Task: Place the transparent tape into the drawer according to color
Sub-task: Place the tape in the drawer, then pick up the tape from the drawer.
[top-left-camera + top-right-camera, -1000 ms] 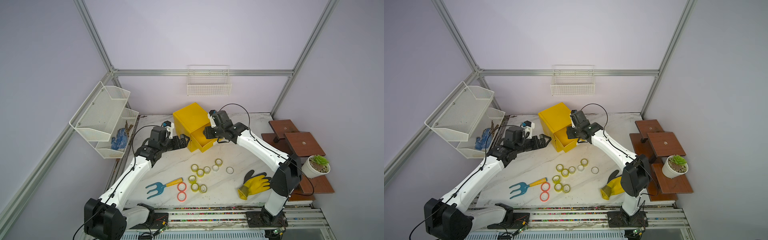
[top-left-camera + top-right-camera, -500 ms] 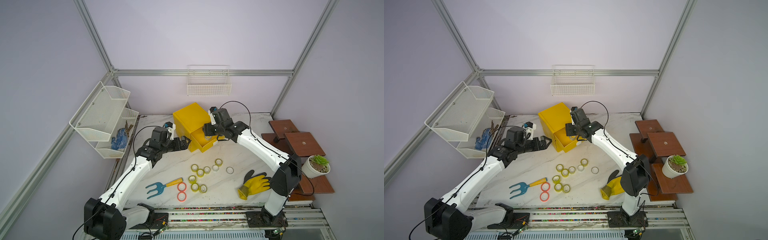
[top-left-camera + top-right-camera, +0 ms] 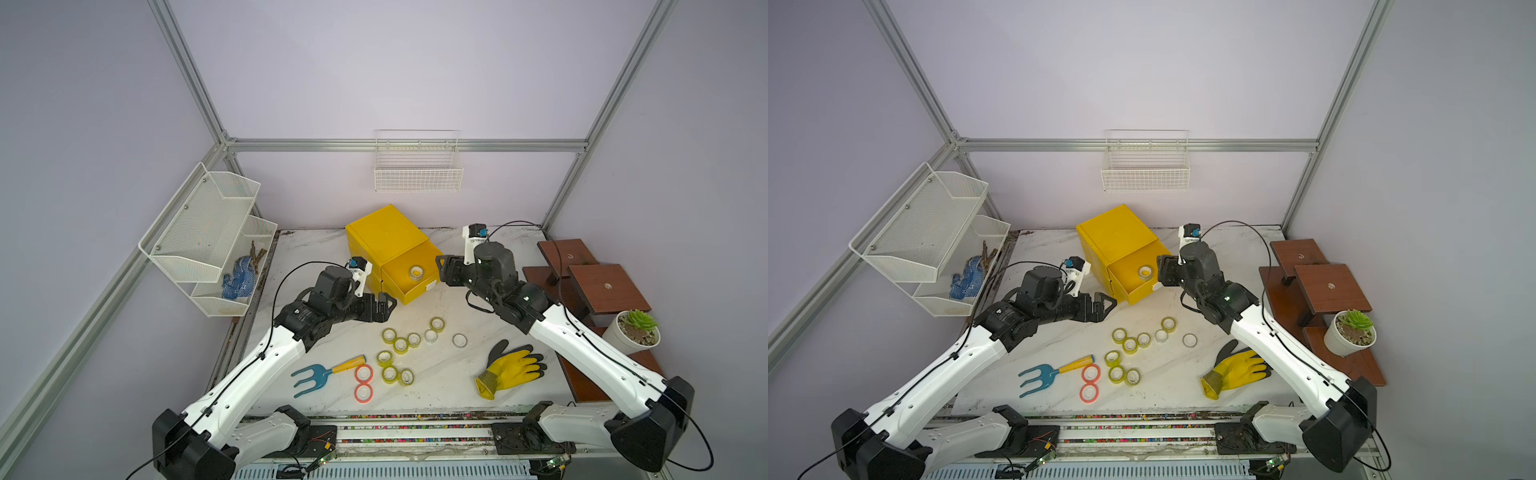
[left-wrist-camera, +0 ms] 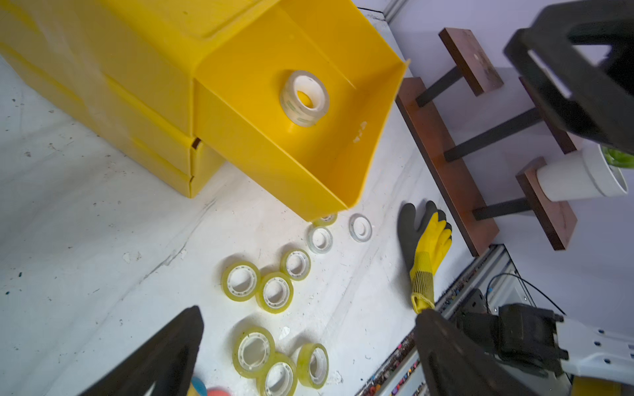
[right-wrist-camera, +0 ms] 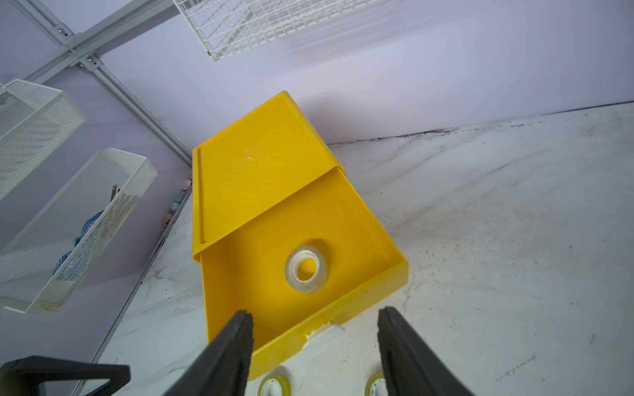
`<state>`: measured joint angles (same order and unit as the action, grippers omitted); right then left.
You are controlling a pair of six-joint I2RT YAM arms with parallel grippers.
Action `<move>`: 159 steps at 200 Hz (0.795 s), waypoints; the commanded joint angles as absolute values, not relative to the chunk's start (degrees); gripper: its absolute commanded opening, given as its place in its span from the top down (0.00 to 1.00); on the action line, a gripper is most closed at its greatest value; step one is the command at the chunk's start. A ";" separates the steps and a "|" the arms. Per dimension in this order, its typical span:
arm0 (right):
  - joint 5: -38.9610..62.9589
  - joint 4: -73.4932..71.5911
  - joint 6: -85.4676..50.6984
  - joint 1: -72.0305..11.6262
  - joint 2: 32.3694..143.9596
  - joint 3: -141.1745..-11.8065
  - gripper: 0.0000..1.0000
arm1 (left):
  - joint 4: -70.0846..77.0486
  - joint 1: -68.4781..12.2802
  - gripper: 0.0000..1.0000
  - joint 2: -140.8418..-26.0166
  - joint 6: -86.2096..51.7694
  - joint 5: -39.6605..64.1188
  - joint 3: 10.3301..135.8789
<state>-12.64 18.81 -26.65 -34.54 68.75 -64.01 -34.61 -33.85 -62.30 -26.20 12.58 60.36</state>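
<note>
Marble table (image 3: 440,374); clear tape roll (image 5: 305,271) lies flat inside yellow drawer (image 5: 370,291); my right gripper (image 5: 315,312) spread, holding nothing; my left gripper (image 4: 308,311) spread wide.

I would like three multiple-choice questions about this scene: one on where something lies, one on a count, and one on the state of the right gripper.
1. Where does the clear tape roll that is apart from the others lie?
A. in the open yellow drawer
B. in the wire basket on the wall
C. on the wooden shelf

2. How many pink tape rings are on the table?
A. one
B. two
C. four

3. In what state is the right gripper?
A. shut on a tape roll
B. shut on the glove
C. open, holding nothing

Answers:
1 A: both wrist views show the roll on the drawer's floor.
2 B: both top views show two rings side by side.
3 C: in the right wrist view its jaws stand apart with nothing between them.
</note>
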 commanded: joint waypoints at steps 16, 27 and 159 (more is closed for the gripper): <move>-16.09 17.68 -33.94 -29.70 64.25 -54.79 0.37 | -38.08 -42.71 0.00 -66.79 -21.70 12.78 67.96; -14.76 17.31 -35.86 -26.61 63.22 -52.48 0.37 | -39.53 -45.87 0.00 -70.75 -19.93 11.08 71.06; -14.21 14.78 -41.31 -11.26 53.68 -41.25 0.36 | -51.40 -57.53 0.07 -117.30 -9.12 6.91 103.35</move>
<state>-14.52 16.60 -40.03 -12.45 55.00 -42.30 -48.62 -57.08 -114.04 -12.12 8.84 98.54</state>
